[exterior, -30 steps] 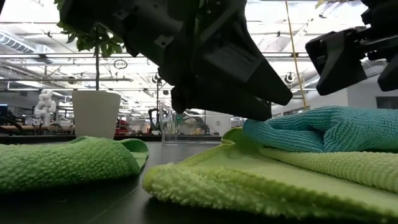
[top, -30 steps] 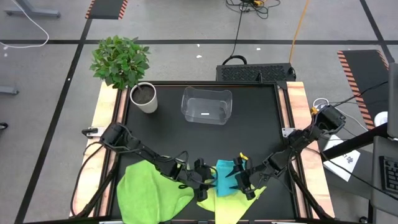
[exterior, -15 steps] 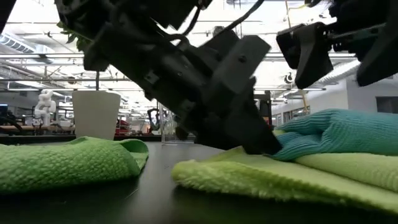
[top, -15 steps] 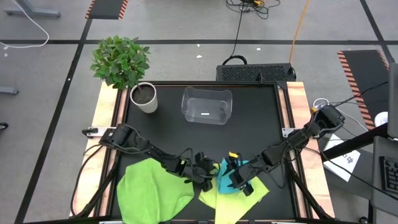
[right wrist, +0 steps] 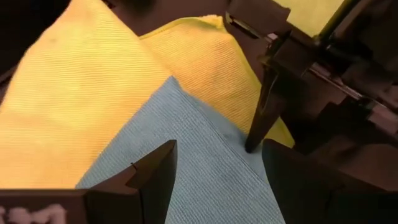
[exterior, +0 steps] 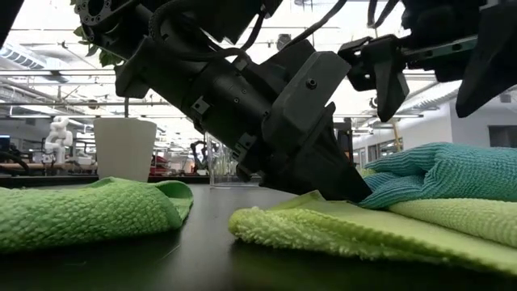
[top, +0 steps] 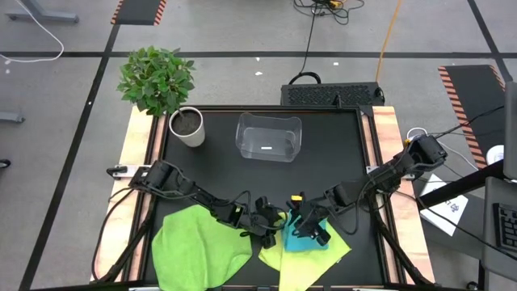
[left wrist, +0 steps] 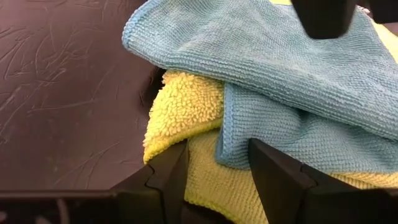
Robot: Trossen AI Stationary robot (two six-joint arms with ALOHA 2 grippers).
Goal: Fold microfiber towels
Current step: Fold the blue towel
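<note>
The turquoise towel (top: 304,240) lies bunched on top of the pale yellow-green towel (top: 315,257) near the table's front edge. My left gripper (left wrist: 217,155) is open and slants down from the left. Its fingers stand either side of the turquoise towel's corner (left wrist: 233,149) and the yellow-green edge under it. My right gripper (right wrist: 217,165) is open and hovers over the turquoise towel, clear of it in the low view (exterior: 436,81). The bright green towel (top: 198,246) lies crumpled on the table at the near left. My left gripper has its open fingertips (exterior: 349,191) down on the pale yellow-green towel's top layer (left wrist: 199,177), right where the turquoise towel's edge lies over it. The fingers slant down from the table's left. Nothing is pinched, and both towels lie on the table.
A clear plastic bin (top: 268,137) stands at the far middle of the black table top. A white pot (top: 187,127) with a leafy plant (top: 156,79) stands at the far left. Bare black surface lies between the bin and the towels.
My left gripper has sunk and gone toward the right onto the towels, then kept still. My right gripper has gone toward the table's left and far side, risen a little and rolled. The yellow-green towel's left edge has drawn back toward the right and lies flatter.
</note>
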